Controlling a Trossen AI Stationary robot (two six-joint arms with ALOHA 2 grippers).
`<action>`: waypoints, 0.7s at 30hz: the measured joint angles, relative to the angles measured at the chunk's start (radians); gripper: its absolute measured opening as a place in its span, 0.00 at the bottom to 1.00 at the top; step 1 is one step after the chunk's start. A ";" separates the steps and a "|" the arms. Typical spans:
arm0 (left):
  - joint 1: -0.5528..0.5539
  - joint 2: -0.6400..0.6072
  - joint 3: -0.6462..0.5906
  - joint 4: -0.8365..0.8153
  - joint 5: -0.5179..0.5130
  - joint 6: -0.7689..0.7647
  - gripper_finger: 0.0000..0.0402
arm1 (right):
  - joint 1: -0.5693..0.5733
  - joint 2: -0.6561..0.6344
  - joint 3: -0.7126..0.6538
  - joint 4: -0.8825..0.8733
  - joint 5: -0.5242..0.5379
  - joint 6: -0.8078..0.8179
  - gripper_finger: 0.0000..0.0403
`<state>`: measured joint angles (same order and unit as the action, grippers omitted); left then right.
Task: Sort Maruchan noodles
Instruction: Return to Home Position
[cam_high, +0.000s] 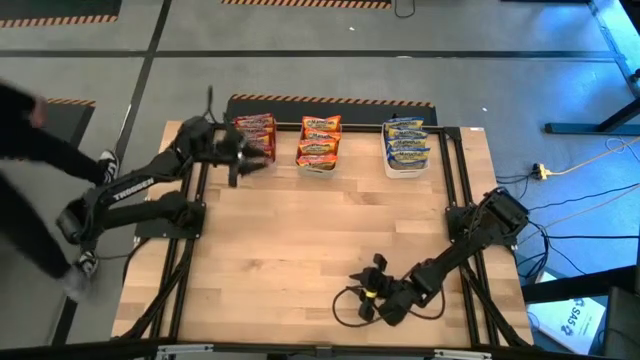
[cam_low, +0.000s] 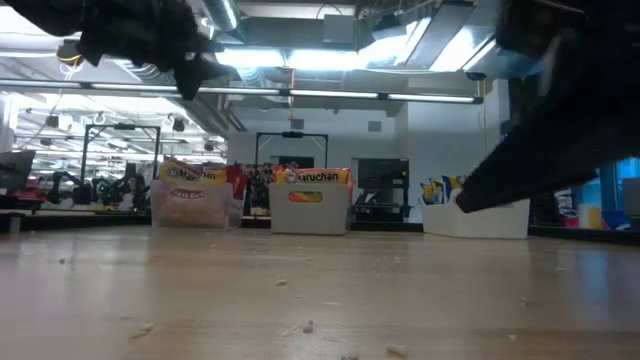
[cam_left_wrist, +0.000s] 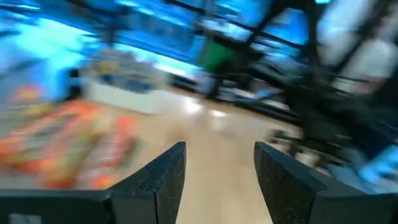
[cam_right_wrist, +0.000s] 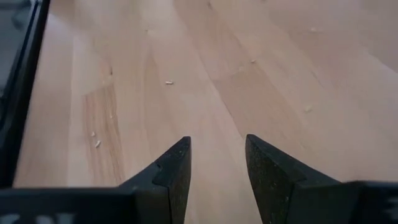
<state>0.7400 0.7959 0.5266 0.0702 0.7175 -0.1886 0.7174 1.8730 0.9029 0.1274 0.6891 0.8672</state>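
Along the upper middle of the high view, red Maruchan noodles, orange packets and blue-and-yellow packets sitting sorted in three clear tubs, left gripper hovering just beside the red ones, fingers apart and empty, right gripper lying low at lower centre, fingers apart over bare table.

the middle of the table is bare wood, free from side to side. three bins block the far edge, holding red packs, orange packs and blue packs; the widest gap is between orange and blue. the left gripper hangs just before the red packs. the right gripper lies low near the front, a cable beside it.
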 joint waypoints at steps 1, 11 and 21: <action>-0.059 -0.005 0.000 0.002 -0.018 -0.009 0.46 | -0.022 -0.008 0.000 -0.003 -0.045 -0.039 0.34; -0.562 -0.004 -0.001 -0.060 -0.497 0.015 0.33 | -0.274 -0.266 -0.110 -0.069 -0.355 -0.436 0.12; -0.772 -0.005 -0.129 0.083 -0.587 0.023 0.02 | -0.507 -0.729 -0.621 0.589 -0.758 -0.561 0.07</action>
<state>-0.0321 0.7909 0.3973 0.1534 0.1310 -0.1658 0.2108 1.1442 0.2821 0.7166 -0.0692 0.3058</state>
